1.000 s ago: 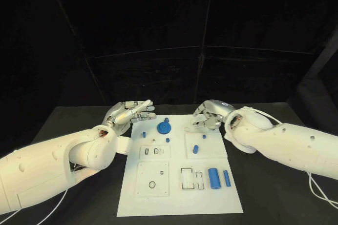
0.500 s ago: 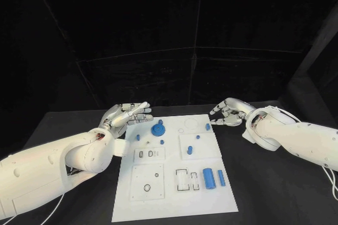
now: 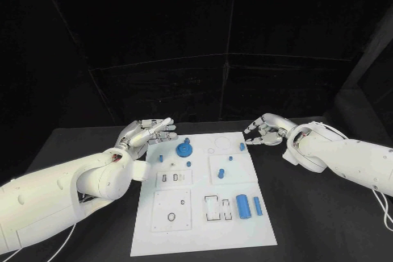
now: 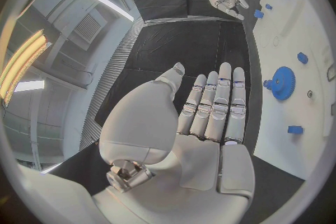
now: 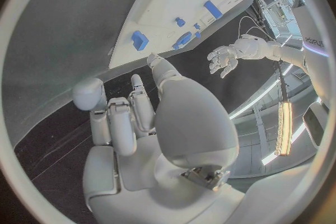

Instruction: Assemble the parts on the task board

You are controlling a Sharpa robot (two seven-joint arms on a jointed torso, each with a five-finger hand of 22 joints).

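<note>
The white task board (image 3: 205, 228) lies lengthwise in the middle of the black table. On its far part sit a blue gear (image 3: 183, 150) and several small blue pieces; one small piece (image 3: 242, 146) stands at the far right edge. Two blue cylinders (image 3: 243, 205) lie near the front right. My left hand (image 3: 150, 132) hovers off the board's far left corner, fingers straight and apart, holding nothing; the left wrist view has the gear (image 4: 283, 83) beside its fingers (image 4: 213, 106). My right hand (image 3: 263, 130) hangs just off the far right corner, fingers loosely bent and apart, empty, close to that edge piece (image 5: 140, 40).
Empty slots and outlined recesses (image 3: 218, 208) mark the board's near half. Bare black tabletop (image 3: 327, 216) flanks the board on both sides. My white forearms (image 3: 66, 194) reach in over the table's left and right parts.
My right hand has drawn back to the right, off the board's far corner, and a small blue piece now shows at that edge. The camera shifted slightly. The left hand has barely moved.
</note>
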